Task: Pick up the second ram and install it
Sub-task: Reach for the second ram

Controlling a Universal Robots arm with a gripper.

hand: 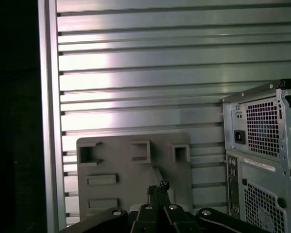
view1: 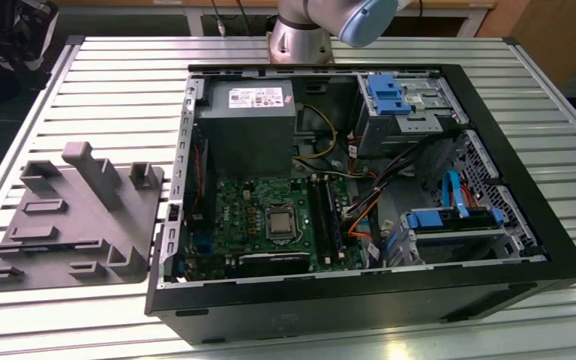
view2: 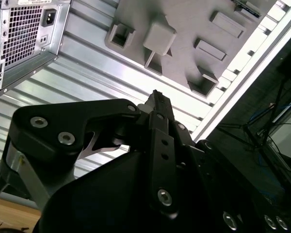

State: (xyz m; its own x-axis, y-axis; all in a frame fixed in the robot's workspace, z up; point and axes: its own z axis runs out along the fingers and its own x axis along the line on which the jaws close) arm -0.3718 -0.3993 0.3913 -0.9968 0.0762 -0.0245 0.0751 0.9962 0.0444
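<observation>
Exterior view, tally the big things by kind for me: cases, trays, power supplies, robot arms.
Case: 1
Tray: 1
Power supply: 1
Arm: 1
Total: 4

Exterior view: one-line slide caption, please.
Open computer case on a slatted table, motherboard exposed, grey holder tray at the exterior view's left, robot arm beyond the case.
</observation>
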